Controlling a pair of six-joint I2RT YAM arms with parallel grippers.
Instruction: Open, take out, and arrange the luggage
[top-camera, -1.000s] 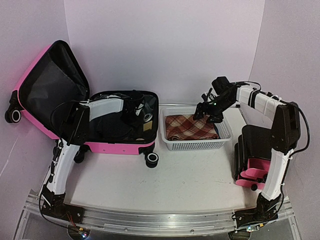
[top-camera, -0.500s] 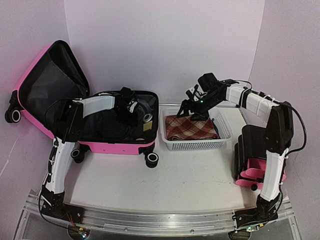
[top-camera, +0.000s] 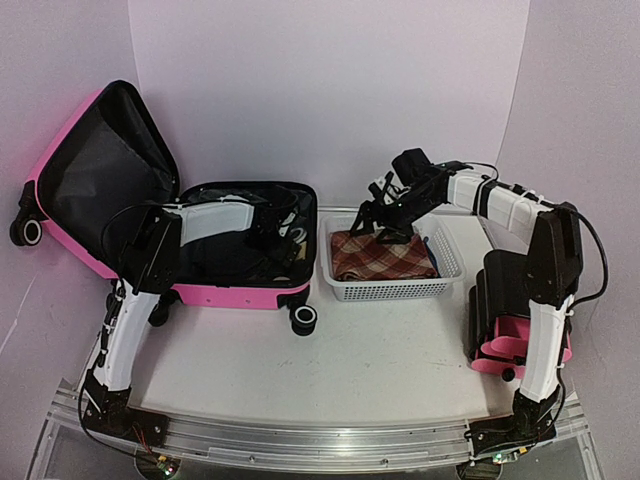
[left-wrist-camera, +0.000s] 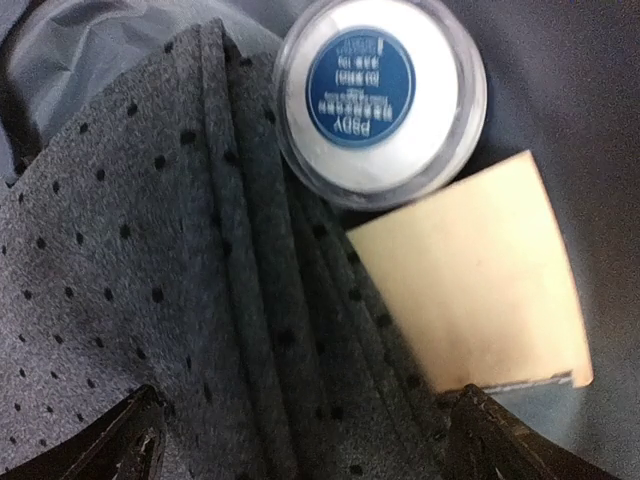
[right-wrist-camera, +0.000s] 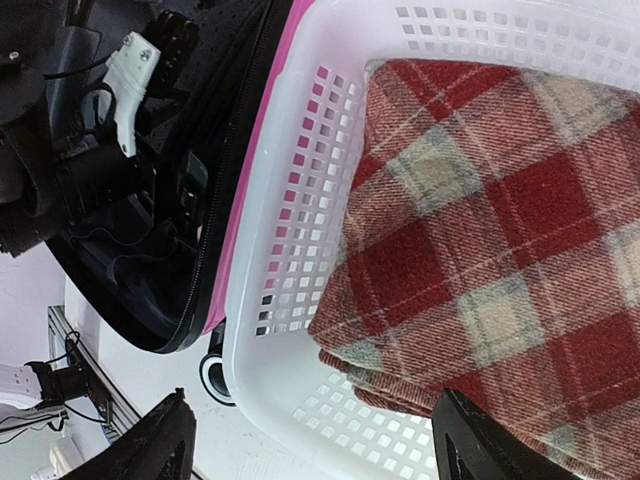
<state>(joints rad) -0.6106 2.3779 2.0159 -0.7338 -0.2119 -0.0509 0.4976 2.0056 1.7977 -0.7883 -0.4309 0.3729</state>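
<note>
Lid up at the frame's left on the worktop (top-camera: 380, 350), the luggage (top-camera: 230, 293) is open and a plaid cloth (right-wrist-camera: 500, 230) lies in the basket (right-wrist-camera: 290, 200), but a dotted grey cloth (left-wrist-camera: 130, 270), jar (left-wrist-camera: 375, 95) and card (left-wrist-camera: 470, 280) wait inside under the released left tool (left-wrist-camera: 315, 440); the right tool (right-wrist-camera: 315, 445) hangs spread, empty.

- You see a folded grey dotted cloth (left-wrist-camera: 150, 280) touching a round blue-labelled jar (left-wrist-camera: 380, 95).
- A beige card (left-wrist-camera: 480, 290) lies against both.
- Your left gripper (left-wrist-camera: 310, 455) has its jaws spread wide.
</note>
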